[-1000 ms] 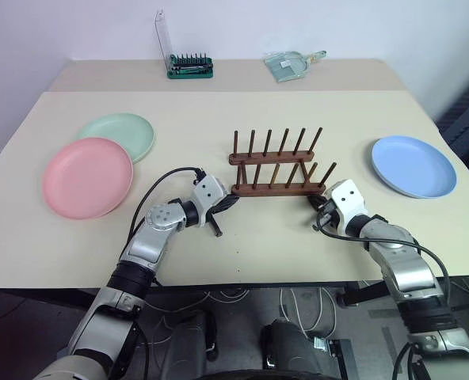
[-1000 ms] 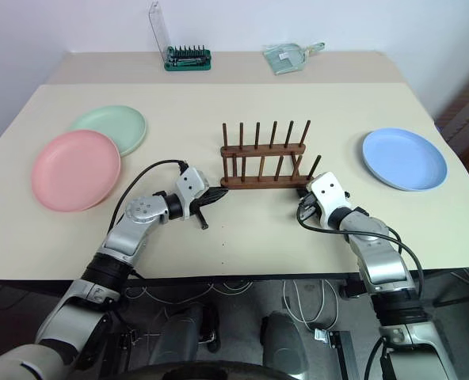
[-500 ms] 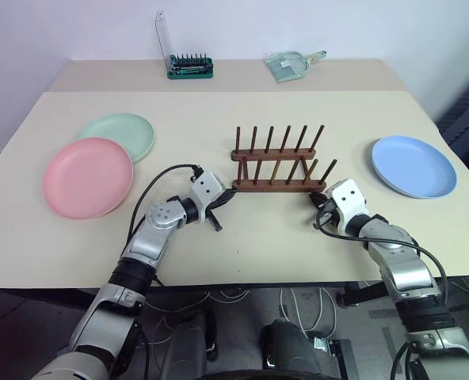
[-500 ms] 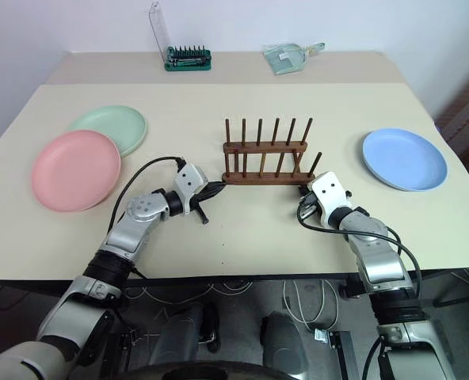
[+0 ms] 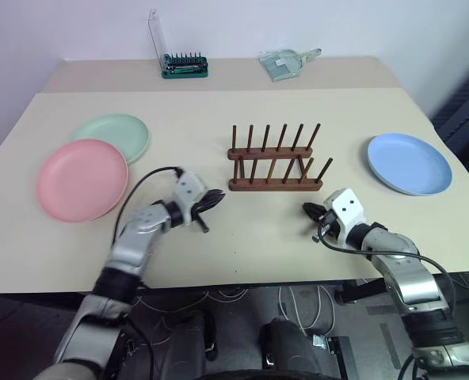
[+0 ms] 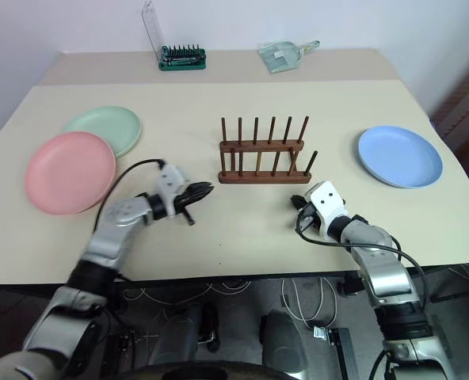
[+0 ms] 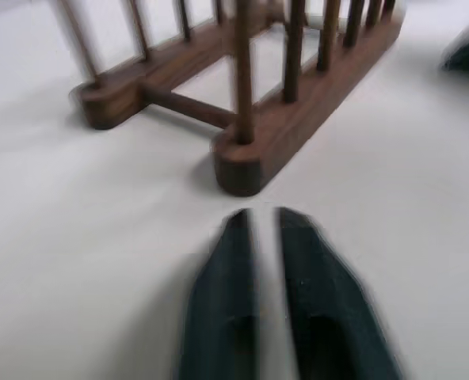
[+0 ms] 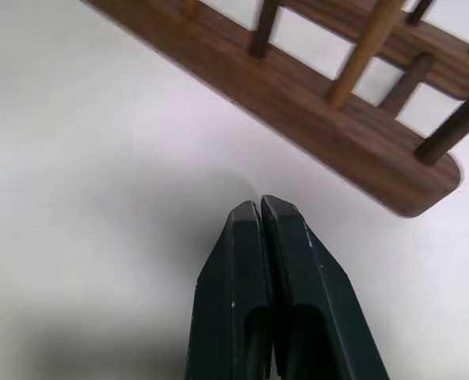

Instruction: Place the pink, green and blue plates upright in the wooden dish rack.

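Observation:
The wooden dish rack (image 5: 274, 163) stands with no plates in it at the table's middle. At the left lie the pink plate (image 5: 82, 179) and, partly behind it, the green plate (image 5: 112, 136), both flat. The blue plate (image 5: 409, 163) lies flat at the right. My left gripper (image 5: 211, 199) hovers a short way from the rack's left end (image 7: 238, 162); its fingers (image 7: 226, 301) stand slightly open with nothing between them. My right gripper (image 5: 310, 212) sits near the rack's right front corner (image 8: 409, 186), shut and holding nothing, apart from the rack.
A green-based tool holder (image 5: 184, 66) and a clear scoop-like item (image 5: 286, 63) rest at the far side, on a second table surface. Bare tabletop (image 5: 250, 237) stretches between the rack and the near edge.
My left gripper has drawn away leftward from the rack's end and its fingers have parted a little. My right gripper has pulled back from the rack. The view has shifted slightly.

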Robot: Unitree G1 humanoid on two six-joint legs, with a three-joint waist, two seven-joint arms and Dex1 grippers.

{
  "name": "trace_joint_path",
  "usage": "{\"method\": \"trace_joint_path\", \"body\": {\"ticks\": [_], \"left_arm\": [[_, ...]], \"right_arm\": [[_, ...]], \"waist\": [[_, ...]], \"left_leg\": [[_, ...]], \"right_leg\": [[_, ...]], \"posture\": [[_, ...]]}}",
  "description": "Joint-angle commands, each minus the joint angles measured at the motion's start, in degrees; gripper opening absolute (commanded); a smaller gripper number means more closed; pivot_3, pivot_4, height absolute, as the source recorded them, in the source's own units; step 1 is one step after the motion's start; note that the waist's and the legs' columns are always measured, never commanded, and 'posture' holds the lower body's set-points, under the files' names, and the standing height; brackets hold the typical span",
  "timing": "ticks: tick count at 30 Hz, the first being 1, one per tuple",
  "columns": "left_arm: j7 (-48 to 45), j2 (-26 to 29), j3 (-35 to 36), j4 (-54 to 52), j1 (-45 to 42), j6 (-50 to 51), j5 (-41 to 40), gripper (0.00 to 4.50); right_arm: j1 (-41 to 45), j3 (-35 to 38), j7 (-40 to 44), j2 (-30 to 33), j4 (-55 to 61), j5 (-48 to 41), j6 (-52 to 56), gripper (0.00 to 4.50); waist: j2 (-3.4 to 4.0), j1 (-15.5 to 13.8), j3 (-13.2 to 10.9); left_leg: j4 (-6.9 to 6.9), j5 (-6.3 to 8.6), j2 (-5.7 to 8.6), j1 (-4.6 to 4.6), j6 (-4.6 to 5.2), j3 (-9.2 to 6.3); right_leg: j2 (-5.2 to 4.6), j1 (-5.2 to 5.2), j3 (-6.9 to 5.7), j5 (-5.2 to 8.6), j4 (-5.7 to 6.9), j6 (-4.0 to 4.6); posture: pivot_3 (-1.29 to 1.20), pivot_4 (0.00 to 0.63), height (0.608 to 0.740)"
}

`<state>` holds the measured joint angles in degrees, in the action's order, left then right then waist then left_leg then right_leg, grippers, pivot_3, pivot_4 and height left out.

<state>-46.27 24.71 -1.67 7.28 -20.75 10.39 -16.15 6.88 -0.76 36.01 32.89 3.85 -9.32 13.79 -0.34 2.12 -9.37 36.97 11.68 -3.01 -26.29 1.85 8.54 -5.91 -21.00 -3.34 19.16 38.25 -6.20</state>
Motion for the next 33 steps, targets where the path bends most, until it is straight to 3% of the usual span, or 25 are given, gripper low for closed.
{"method": "trace_joint_path", "body": {"ticks": [1,5,6,11,17,24,31,33], "left_arm": [[1.7,4.2,10.5,-7.6,0.4,5.2,-7.3,2.36],[9.2,7.8,19.5,-8.7,0.6,9.3,-8.5,4.32],[12.7,8.4,22.4,-9.0,0.6,10.8,-8.3,4.47],[28.3,10.6,31.3,-5.9,0.0,18.9,-5.2,4.47],[36.4,13.3,35.6,-0.7,-0.1,24.6,-3.7,4.47],[34.9,16.5,35.0,6.4,-1.4,26.6,-4.1,4.47],[29.7,18.9,30.7,22.7,-8.6,24.0,-2.5,4.47],[29.0,19.0,30.3,24.5,-9.7,23.0,-2.5,3.94]], "right_arm": [[-0.8,2.2,2.9,2.5,7.1,-2.3,1.6,0.0],[-0.4,3.0,6.4,4.6,13.3,-6.2,4.9,0.0],[0.6,2.7,7.4,4.9,14.7,-7.1,5.8,0.0],[6.6,0.1,9.5,4.2,17.3,-8.8,8.0,0.0],[10.0,-2.3,11.1,3.5,16.2,-8.7,8.0,0.0],[9.7,-2.9,11.0,2.9,16.3,-8.2,7.6,0.0],[8.2,-2.6,9.9,1.9,18.1,-8.3,8.1,0.0],[7.6,-2.3,9.5,2.0,18.8,-8.4,8.3,0.0]], "waist": [[0.01,0.0,0.0],[0.0,0.0,0.0],[-0.03,0.0,0.0],[-0.07,0.3,0.0],[-0.24,-0.4,-0.1],[-0.4,-1.1,-0.1],[-0.49,-1.3,-0.1],[-0.51,-1.3,-0.1]], "left_leg": [[0.01,0.0,0.0,0.01,-0.01,-0.01],[0.02,0.01,0.05,0.03,0.01,-0.03],[0.01,0.01,0.05,0.03,0.01,-0.05],[0.01,0.01,0.04,0.02,0.01,-0.07],[0.01,0.01,0.09,-0.01,0.01,-0.07],[-0.01,0.03,0.09,-0.03,-0.03,-0.03],[-0.03,0.04,0.1,-0.06,-0.04,0.0],[-0.03,0.04,0.09,-0.09,-0.04,0.01]], "right_leg": [[0.0,0.02,-0.01,0.0,0.0,0.0],[0.0,0.07,-0.01,0.0,-0.01,0.0],[0.01,0.08,-0.02,0.0,-0.03,-0.01],[0.02,0.05,-0.02,0.0,0.0,-0.01],[0.02,-0.15,-0.07,0.0,-0.03,-0.02],[0.0,-0.25,-0.07,0.0,-0.04,-0.01],[0.01,-0.31,-0.08,0.0,-0.03,-0.01],[0.01,-0.34,-0.08,0.0,-0.03,-0.01]], "posture": [[0.0,0.15,0.732],[0.0,0.15,0.732],[0.0,0.15,0.732],[0.0,0.15,0.732],[0.0,0.15,0.732],[0.0,0.15,0.732],[0.0,0.15,0.732],[0.0,0.15,0.732]]}}
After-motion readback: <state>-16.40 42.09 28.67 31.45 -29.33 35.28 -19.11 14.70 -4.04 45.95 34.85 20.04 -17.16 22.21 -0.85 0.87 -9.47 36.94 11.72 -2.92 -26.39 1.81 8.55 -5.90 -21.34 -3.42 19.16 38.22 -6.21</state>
